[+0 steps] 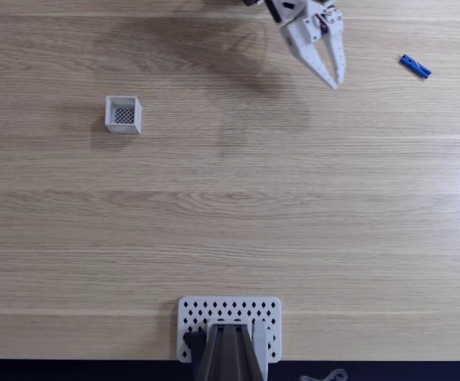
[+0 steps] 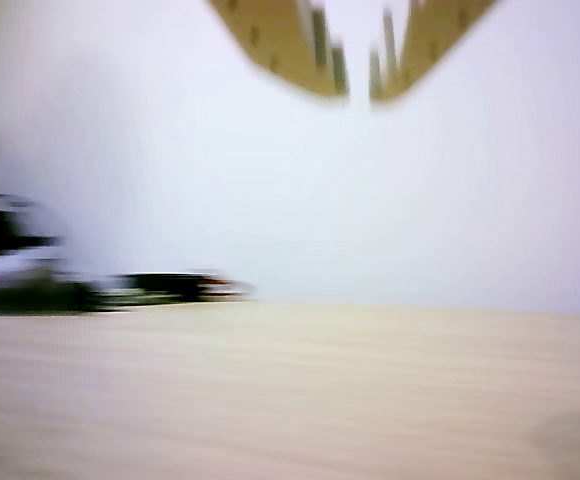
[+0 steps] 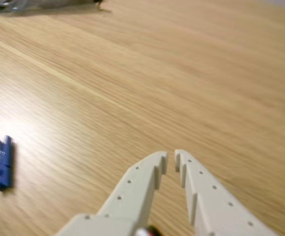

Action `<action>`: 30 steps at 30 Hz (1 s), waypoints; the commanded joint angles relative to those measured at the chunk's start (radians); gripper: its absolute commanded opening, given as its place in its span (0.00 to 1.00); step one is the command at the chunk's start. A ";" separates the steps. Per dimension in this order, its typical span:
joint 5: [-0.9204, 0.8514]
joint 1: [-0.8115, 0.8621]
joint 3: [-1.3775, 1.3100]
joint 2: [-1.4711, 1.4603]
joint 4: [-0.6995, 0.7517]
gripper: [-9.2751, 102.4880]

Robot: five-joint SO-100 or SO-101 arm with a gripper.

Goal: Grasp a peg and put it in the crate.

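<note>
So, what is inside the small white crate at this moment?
In the fixed view the crate holds nothing: only its dark perforated grid bottom shows. The blue peg lies on the table, far to the right, apart from the gripper.
</note>
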 commanded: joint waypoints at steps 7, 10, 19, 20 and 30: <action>0.265 -0.175 -0.468 0.000 0.770 0.08; 0.239 -0.241 -0.598 -0.002 1.022 0.08; 0.189 -0.387 -0.839 -0.155 1.253 0.08; 0.206 -0.414 -0.865 -0.178 1.252 0.08; 0.322 -0.566 -1.172 -0.422 1.267 0.09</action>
